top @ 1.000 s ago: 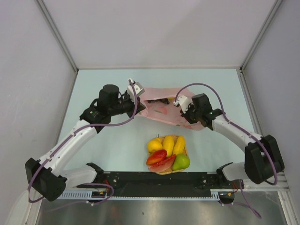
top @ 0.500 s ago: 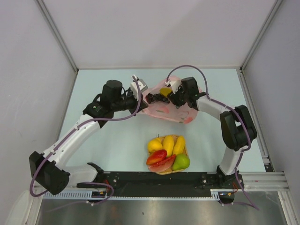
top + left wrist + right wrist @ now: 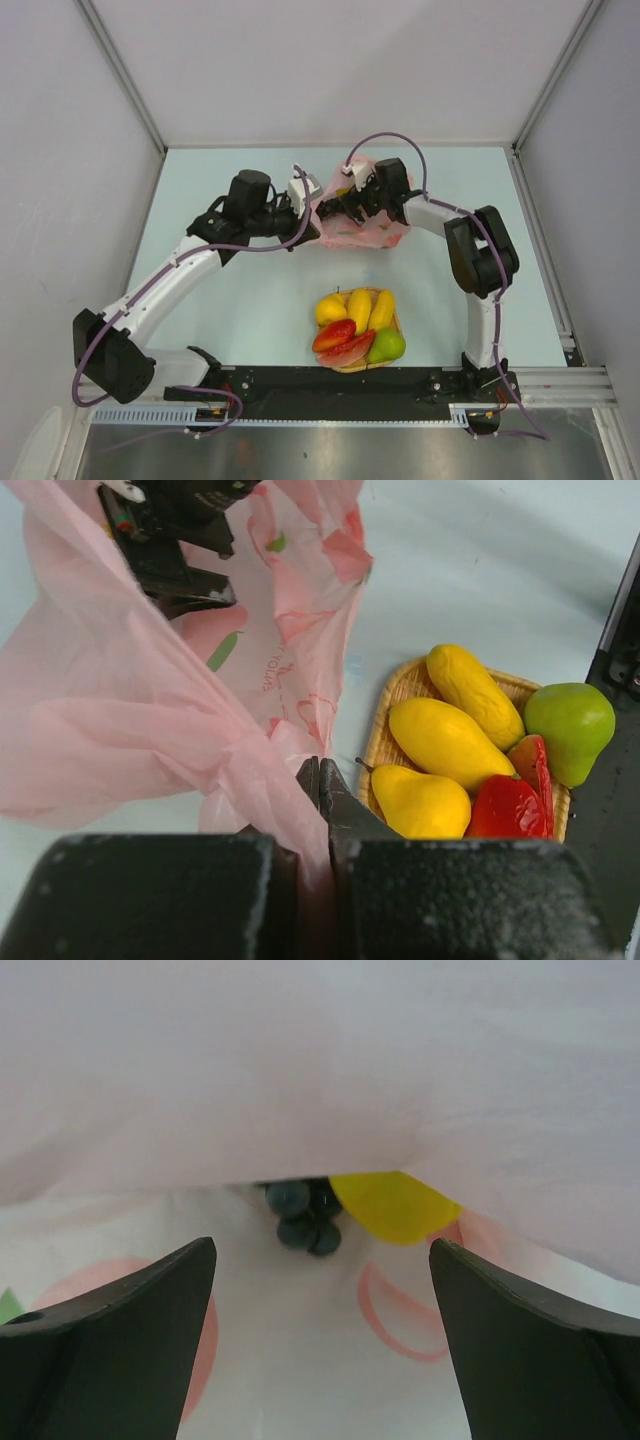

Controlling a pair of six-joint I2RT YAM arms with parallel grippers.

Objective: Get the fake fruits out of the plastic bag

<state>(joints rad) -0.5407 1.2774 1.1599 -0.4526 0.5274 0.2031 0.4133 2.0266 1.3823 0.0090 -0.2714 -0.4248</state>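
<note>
Left pincer [image 3: 320, 780] pinches the thin pink plastic bag [image 3: 120, 710] by its rim; right pincer [image 3: 320, 1258] spread at its mouth — reach step. Next: advance, close on the dark purple grape bunch [image 3: 305, 1216].

Pink bag [image 3: 120, 730] (red prints), yellow fruit [image 3: 395, 1205], dark grapes [image 3: 305, 1218]

One pink plastic bag [image 3: 350, 235], one woven tray [image 3: 383, 720], three yellow fruits [image 3: 445, 742] on the tray, two red fruits [image 3: 335, 335], one green pear [image 3: 570, 730], one dark grape bunch [image 3: 305, 1218] and one further yellow fruit [image 3: 392, 1205] inside the bag
</note>
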